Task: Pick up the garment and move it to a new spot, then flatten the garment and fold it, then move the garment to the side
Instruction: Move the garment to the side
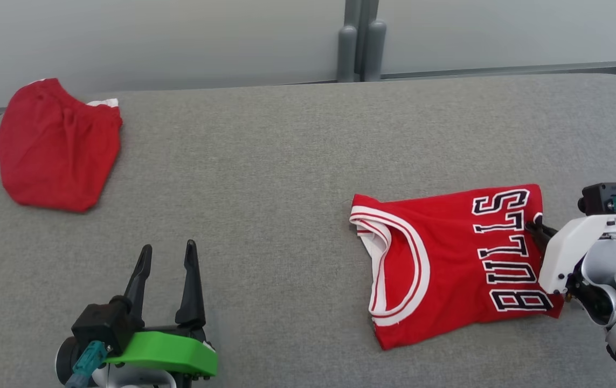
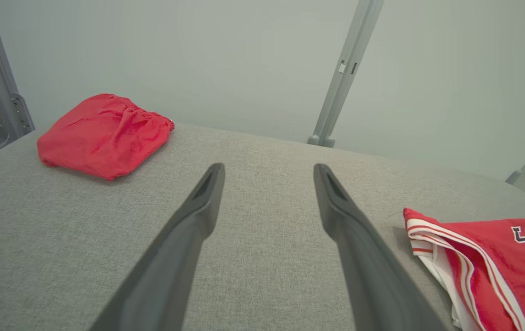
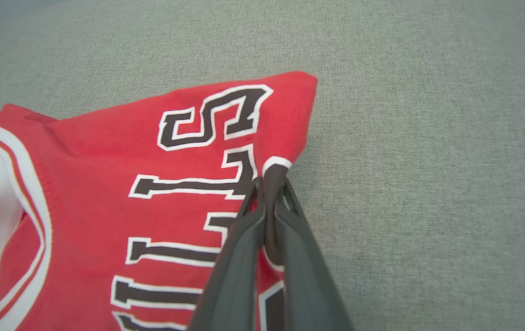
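The garment (image 1: pixel 448 258) is a red jersey with black-and-white lettering and white-striped trim, lying folded on the right of the grey padded table (image 1: pixel 286 161). My right gripper (image 1: pixel 534 226) comes in from the right and is shut on the jersey's right edge. In the right wrist view the two fingers (image 3: pixel 244 257) pinch a fold of the garment (image 3: pixel 106 184) at the lettering, and the right gripper (image 3: pixel 269 184) lifts the cloth slightly there. My left gripper (image 1: pixel 167 258) stands open at the lower left, holding nothing, well left of the jersey. The left gripper (image 2: pixel 269 170) points across bare table, with the garment (image 2: pixel 496 262) at its right.
A second red piece of clothing (image 1: pixel 57 151), bunched with a gathered waistband, lies at the table's far left corner; the same red piece (image 2: pixel 104 133) appears in the left wrist view. Grey posts (image 1: pixel 360 43) and a pale wall stand behind the table's far edge.
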Robot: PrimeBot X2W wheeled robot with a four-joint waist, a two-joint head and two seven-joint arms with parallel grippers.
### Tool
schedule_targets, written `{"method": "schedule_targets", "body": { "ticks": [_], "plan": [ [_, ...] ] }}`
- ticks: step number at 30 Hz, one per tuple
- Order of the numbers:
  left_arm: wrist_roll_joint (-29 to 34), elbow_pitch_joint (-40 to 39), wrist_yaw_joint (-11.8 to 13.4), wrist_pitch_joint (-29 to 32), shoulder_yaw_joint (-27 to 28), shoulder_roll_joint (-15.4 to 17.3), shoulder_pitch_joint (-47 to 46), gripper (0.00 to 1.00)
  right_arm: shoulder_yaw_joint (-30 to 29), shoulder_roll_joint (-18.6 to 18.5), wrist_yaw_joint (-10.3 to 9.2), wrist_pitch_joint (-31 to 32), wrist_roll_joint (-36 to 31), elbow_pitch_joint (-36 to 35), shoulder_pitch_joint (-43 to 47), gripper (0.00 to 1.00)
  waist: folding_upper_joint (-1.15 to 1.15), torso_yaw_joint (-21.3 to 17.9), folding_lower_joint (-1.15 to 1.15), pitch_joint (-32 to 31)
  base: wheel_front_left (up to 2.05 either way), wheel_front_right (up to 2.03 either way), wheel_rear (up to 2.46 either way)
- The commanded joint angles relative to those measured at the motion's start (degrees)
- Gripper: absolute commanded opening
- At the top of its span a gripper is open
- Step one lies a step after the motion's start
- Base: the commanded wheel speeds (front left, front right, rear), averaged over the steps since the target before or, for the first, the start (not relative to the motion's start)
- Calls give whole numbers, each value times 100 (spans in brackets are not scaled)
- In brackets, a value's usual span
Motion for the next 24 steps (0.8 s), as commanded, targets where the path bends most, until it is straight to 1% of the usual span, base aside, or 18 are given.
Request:
{"method": "schedule_targets", "body": {
  "ticks": [1,4,12,13,17,20,24],
  "plan": [
    [62,-4,-20,-11,2,23,-120,100,-31,-66,-7,-48,-39,8,-124,0,59,-459,0,84,0,0,0],
    [91,-26,-2,5,-12,39,-149,100,-14,-83,-7,-53,-78,-14,-282,0,59,-794,0,150,0,0,0],
    [182,-52,-47,73,-110,69,-377,100,67,-97,-8,-23,-190,-48,-667,0,59,-1648,0,351,0,0,0],
    [182,-52,-47,73,-110,69,-377,100,67,-97,-8,-23,-190,-48,-667,0,59,-1648,0,351,0,0,0],
    [231,-67,-61,129,-160,81,-512,100,120,-75,-8,-39,-223,-34,-849,0,59,-2010,0,452,0,0,0],
    [266,-41,-93,174,-222,78,-614,100,156,-63,-8,-72,-223,-7,-939,0,59,-2188,0,498,0,0,0],
    [298,22,-107,209,-287,62,-675,100,209,-40,-8,-115,-216,35,-1042,0,59,-2313,0,509,0,0,0]
  ]
}}
